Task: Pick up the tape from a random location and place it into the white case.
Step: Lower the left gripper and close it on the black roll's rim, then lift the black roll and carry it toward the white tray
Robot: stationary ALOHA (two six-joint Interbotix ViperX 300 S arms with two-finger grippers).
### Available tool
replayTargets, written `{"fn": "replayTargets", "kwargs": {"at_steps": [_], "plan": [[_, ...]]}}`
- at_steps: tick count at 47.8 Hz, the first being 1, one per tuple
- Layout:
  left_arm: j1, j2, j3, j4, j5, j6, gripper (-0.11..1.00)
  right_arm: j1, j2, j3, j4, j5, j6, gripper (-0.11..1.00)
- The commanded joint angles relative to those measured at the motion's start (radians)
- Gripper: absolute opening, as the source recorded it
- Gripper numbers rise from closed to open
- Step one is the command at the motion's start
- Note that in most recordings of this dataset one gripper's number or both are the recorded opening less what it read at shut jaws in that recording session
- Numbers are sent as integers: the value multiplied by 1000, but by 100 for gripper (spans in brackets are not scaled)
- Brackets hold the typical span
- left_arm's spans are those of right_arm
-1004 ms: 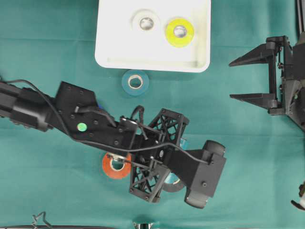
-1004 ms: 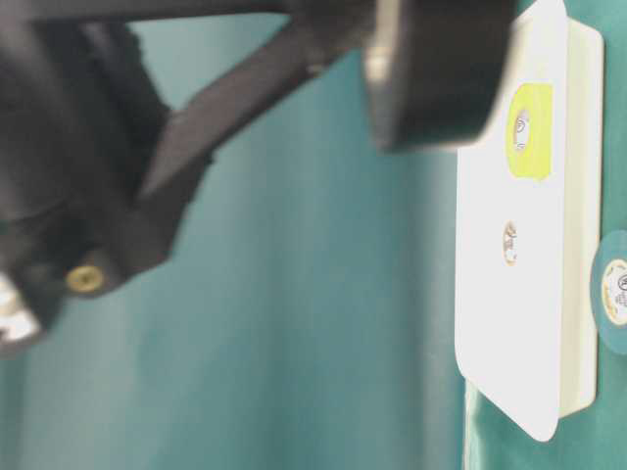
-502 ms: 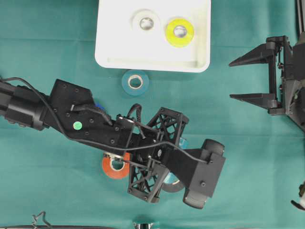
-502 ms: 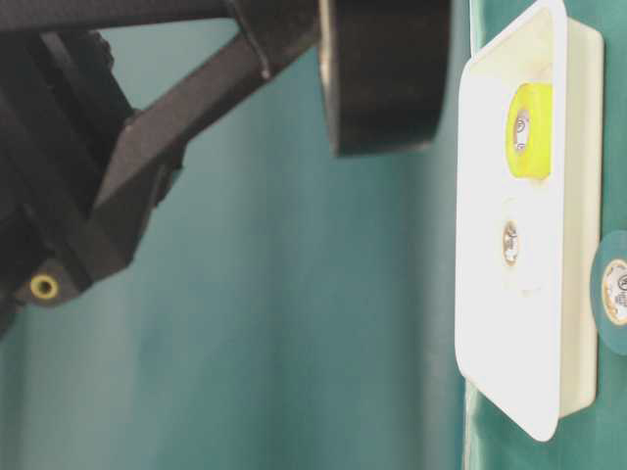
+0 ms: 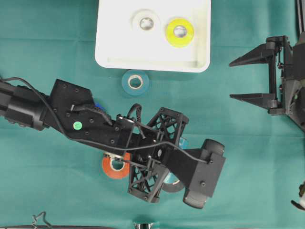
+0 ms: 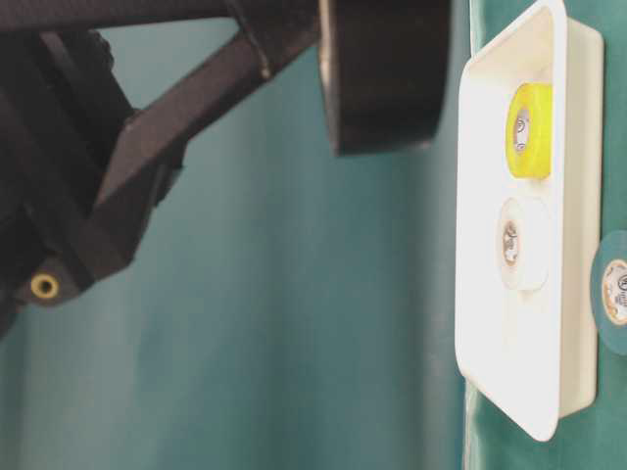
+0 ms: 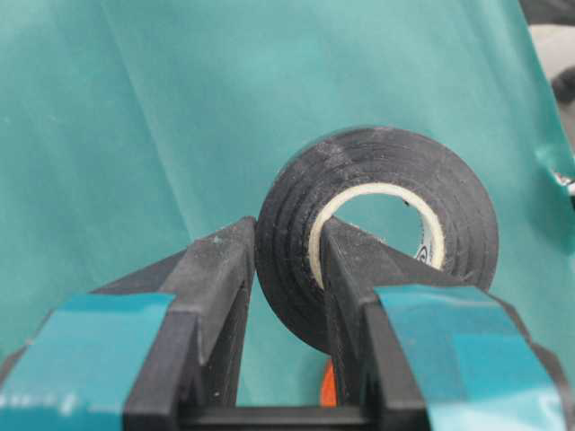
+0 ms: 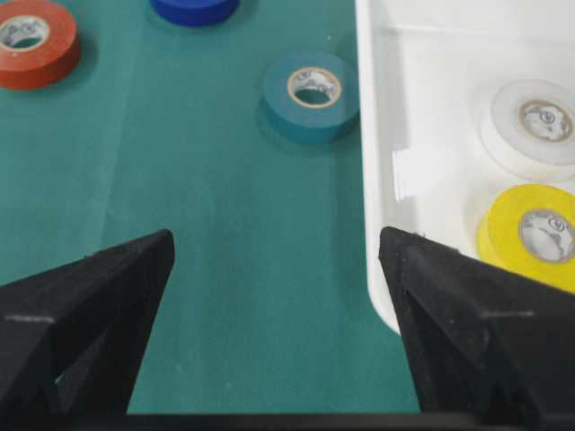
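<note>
Between left gripper (image 7: 286,269) fingers (image 7: 220,278), black tape (image 7: 377,224).

White case (image 5: 200,47) holds white (image 5: 146,21) and yellow (image 5: 179,31) rolls (cloth (image 5: 248,157) plain teal).

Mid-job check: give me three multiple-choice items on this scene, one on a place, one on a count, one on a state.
1. Where does the teal tape roll lie?
A. inside the white case
B. on the cloth beside the white case
C. in the right pincer

2. How many rolls lie in the case?
A. two
B. three
C. none

3. What is the left pincer doing?
A. standing open
B. shut on the black tape roll
C. shut on an orange roll

Answers: 1 B, it sits just outside the rim; 2 A, one white, one yellow; 3 B, one finger is inside the core, one outside.
</note>
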Motion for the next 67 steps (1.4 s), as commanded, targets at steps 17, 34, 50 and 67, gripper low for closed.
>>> {"fn": "replayTargets", "kwargs": {"at_steps": [17,34,50,67], "plan": [[-3,-81,34,2,-6,-2,19,0,5,-28,0,-5,-2,87],[14,-229,253,2,-126,-5,19,0,5,-32,0,-3,0,87],[20,-420,528,-3,-213,-6,19,0,5,-37,0,3,2,87],[23,-515,660,-5,-278,-67,19,0,6,-37,0,5,3,87]]}}
